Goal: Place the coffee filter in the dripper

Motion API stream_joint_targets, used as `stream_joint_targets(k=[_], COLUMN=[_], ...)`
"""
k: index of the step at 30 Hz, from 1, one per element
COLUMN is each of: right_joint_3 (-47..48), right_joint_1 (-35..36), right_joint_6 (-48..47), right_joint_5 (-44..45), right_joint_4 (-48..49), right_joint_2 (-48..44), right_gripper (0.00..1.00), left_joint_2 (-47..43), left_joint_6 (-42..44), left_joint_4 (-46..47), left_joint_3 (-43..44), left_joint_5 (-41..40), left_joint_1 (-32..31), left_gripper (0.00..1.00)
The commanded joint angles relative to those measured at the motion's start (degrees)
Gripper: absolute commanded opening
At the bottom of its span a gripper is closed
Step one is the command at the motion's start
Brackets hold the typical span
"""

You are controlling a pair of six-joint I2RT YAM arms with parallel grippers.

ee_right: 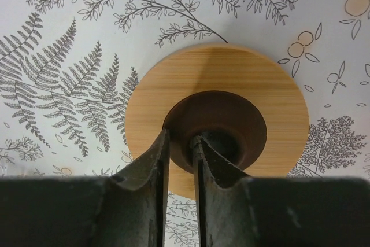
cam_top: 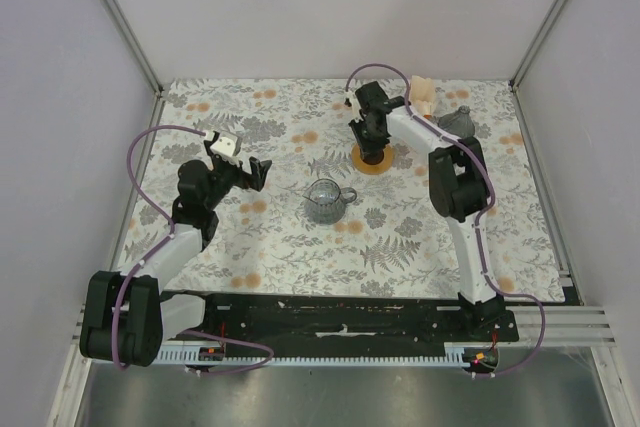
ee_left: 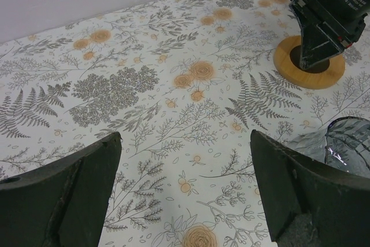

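A grey see-through ribbed jug with a small handle stands mid-table; its edge shows at the lower right of the left wrist view (ee_left: 348,143). A tan wooden collar (cam_top: 373,169) lies apart, behind and to the right of it. My right gripper (cam_top: 372,147) points down onto that collar (ee_right: 231,73). One finger is outside the dark inner rim and one is inside the hole, so the gripper (ee_right: 180,138) is shut on the rim. My left gripper (cam_top: 245,169) hangs open and empty over the cloth (ee_left: 185,183), left of the jug. No white coffee filter shows plainly.
A peach carton (cam_top: 422,97) sits at the back right, with a grey cone-shaped thing (cam_top: 458,122) beside it, partly behind the right arm. A floral cloth (cam_top: 280,247) covers the table. White walls and metal posts close in the sides and back.
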Motion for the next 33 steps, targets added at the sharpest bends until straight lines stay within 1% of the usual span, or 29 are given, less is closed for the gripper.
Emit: stream_joint_targets(k=[1,2,3,6,10,12,14,15,16,19,23,26,27,30,33], right_joint_3=[-3.53,-3.53,-3.88,-4.23,-4.76,-3.97,-2.31,-0.73,-0.37,-0.45,-0.54,0.16,0.6,2.62,4.64], right_joint_1=[0.86,0.95,0.78,0.95,0.86,0.77,0.86,0.86,0.86,0.95,1.91,4.02,4.63,6.48,8.15], right_joint_6=[-2.54,-2.54,-2.62,-3.76,-4.73,-4.82,-5.17,-5.61,-5.7,-5.09,-3.24,-1.93,-1.49,-0.17,2.03], right_joint_5=[1.52,0.91,0.55,-1.73,-7.96,-9.46,-10.78,-12.79,-14.2,-18.42,-24.49,-27.39,-28.71,-32.49,-34.08], right_joint_4=[-3.95,-4.13,-4.13,-3.87,-1.41,-1.05,-2.1,-3.85,-4.04,-4.13,-4.04,-3.96,-3.95,-3.95,-3.78], right_joint_2=[0.3,0.3,-0.14,-3.21,-11.02,-14.28,-16.83,-19.71,-20.96,-24.74,-28.61,-29.76,-29.67,-28.89,-27.92], right_gripper=[0.17,0.07,0.0,0.0,0.0,0.0,0.0,0.0,0.0,0.0,0.0,0.0,0.0,0.0,0.0], left_joint_2=[-0.36,-0.36,-0.36,-0.54,-0.89,-1.15,-1.77,-2.47,-2.3,-1.68,-0.72,-0.89,-1.15,-2.38,-3.08], left_joint_6=[0.38,0.56,0.73,0.91,1.08,3.27,9.66,18.31,23.27,34.71,47.46,52.83,55.81,66.7,76.64], left_joint_4=[3.27,2.92,1.87,-1.3,-1.57,-3.05,-5.6,-9.0,-11.13,-15.18,-15.54,-14.84,-14.75,-14.58,-14.58], left_joint_3=[0.15,0.33,0.85,2.44,3.05,4.19,5.68,8.13,9.2,12.27,15.09,16.41,16.41,15.27,13.78], left_joint_5=[0.03,0.55,1.6,6.78,13.11,16.01,19.87,25.72,28.22,34.11,36.85,37.55,38.25,39.14,40.11], left_joint_1=[0.1,0.19,0.19,0.28,0.28,0.19,0.37,0.37,0.37,0.37,0.02,-0.6,-0.77,-1.65,-1.92], left_gripper=[0.97,0.98,0.98,1.0,1.0,1.0,1.0,1.0,1.0,0.99,0.95,0.92,0.91,0.93,0.95])
